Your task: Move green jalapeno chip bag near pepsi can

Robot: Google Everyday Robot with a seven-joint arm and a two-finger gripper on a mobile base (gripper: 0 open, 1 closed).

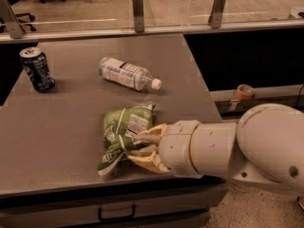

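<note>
The bulky white arm covered the table's near corner, and the green jalapeno chip bag's right edge vanished behind the gripper. Its cream fingers were closing, one either side of that edge. The bag lay crumpled, white print showing. The pepsi can stood well beyond them, far left.

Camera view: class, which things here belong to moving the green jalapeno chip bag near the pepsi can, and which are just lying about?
Belong to the job:
green jalapeno chip bag
pepsi can, upright, far left of view
gripper, at the bag's right edge

Just lying about:
water bottle, on its side
orange tape roll, far right of view
</note>
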